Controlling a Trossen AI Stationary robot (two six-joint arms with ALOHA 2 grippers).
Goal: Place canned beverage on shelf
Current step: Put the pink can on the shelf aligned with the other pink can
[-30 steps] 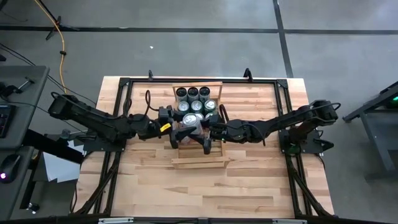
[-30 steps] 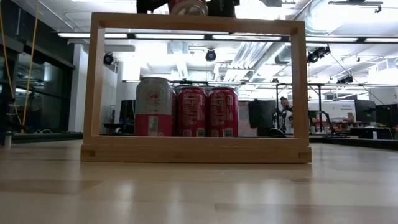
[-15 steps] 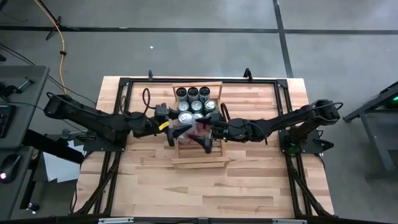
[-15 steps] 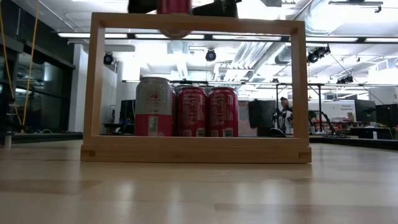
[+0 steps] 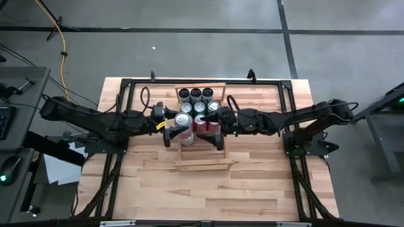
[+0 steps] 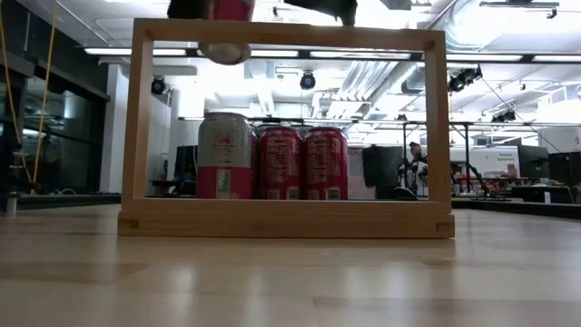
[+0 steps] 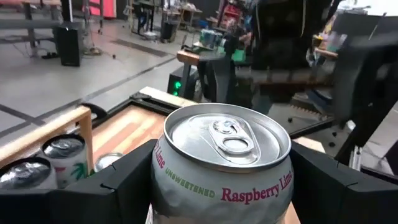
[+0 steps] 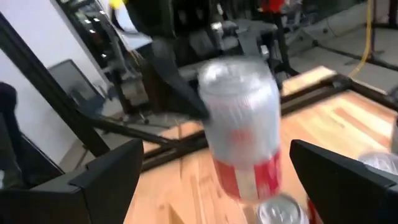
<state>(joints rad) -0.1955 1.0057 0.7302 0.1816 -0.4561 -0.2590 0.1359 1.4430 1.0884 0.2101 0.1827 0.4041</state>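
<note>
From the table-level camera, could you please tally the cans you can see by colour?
Red cans: 2
White-and-pink cans: 2, one standing in the shelf, one held in the left gripper
Total: 4

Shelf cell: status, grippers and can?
Left gripper shut on raspberry-lime can, held above the shelf. Right gripper open, beside the can, empty. Cans already fill the shelf's far rows; near end is bare.
</note>
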